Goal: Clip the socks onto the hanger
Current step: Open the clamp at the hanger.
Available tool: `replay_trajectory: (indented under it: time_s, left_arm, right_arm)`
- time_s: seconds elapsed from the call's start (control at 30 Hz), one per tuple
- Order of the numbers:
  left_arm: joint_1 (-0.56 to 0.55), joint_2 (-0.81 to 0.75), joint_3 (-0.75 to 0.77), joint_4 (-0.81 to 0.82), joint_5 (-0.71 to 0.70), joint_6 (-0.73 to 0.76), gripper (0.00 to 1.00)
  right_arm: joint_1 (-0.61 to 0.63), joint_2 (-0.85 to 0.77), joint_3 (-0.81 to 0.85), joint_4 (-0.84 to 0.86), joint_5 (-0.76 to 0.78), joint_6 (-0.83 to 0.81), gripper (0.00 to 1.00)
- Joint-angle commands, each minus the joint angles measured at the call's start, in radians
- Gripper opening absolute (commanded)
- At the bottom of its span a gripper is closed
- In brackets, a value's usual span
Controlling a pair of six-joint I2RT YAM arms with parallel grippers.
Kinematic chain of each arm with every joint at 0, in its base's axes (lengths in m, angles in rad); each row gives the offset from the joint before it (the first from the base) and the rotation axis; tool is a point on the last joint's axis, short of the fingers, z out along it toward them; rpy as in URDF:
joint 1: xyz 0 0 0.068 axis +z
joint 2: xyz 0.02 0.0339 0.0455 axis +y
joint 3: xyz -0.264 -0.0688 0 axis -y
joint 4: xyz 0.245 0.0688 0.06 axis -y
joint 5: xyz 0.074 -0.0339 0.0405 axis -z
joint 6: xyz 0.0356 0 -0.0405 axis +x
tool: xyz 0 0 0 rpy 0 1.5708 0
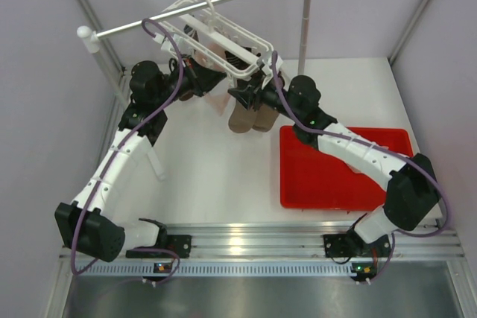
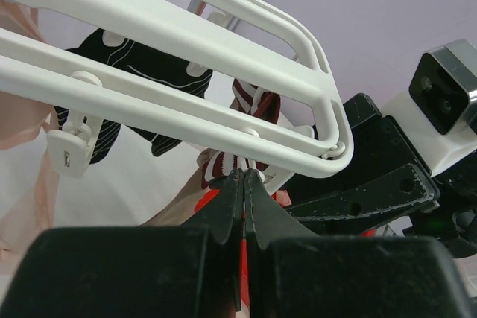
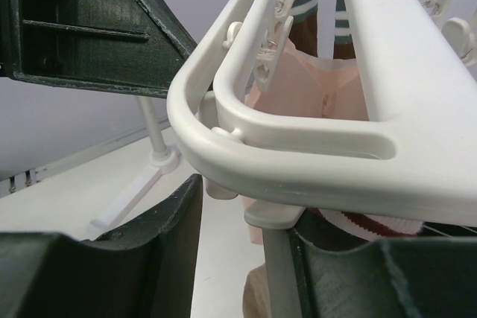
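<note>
Hanger (image 3: 313,147) corner sits above spread right fingers (image 3: 160,258).

White plastic hanger (image 1: 223,39) carries taupe-brown socks (image 1: 250,117) at its 5 o'clock corner, their cuffs (image 2: 257,102) dark red with white stripes. Pale pink socks (image 3: 320,87) and a black sock (image 2: 141,65) with thin white lines also hang from it. A bright red tray (image 1: 343,176) lies at 4 o'clock on the white table (image 1: 216,169). The left arm (image 1: 119,161) and right arm (image 1: 358,150) are white with black joints, trailed by purple cables (image 1: 160,106); the rail (image 1: 201,1) at 12 o'clock is silver with white ball ends.
</note>
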Motion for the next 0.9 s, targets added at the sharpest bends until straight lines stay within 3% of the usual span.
replay_trajectory:
  time_s: [0.0,0.17,0.4,0.87]
  left_arm:
    - [-0.006,0.001,0.032,-0.032,0.043,-0.006,0.0]
    - [-0.007,0.007,0.046,-0.063,0.029,0.043,0.0]
    - [-0.008,0.029,0.092,-0.153,0.023,0.192,0.0]
    - [-0.008,0.046,0.123,-0.185,0.046,0.246,0.0]
  right_arm:
    - [-0.006,0.012,0.049,0.1,-0.007,-0.046,0.36]
    - [-0.004,0.007,0.046,0.108,0.006,-0.088,0.33]
    - [-0.007,-0.014,0.043,0.101,-0.034,-0.068,0.39]
    - [-0.004,0.027,0.114,0.114,-0.04,-0.085,0.36]
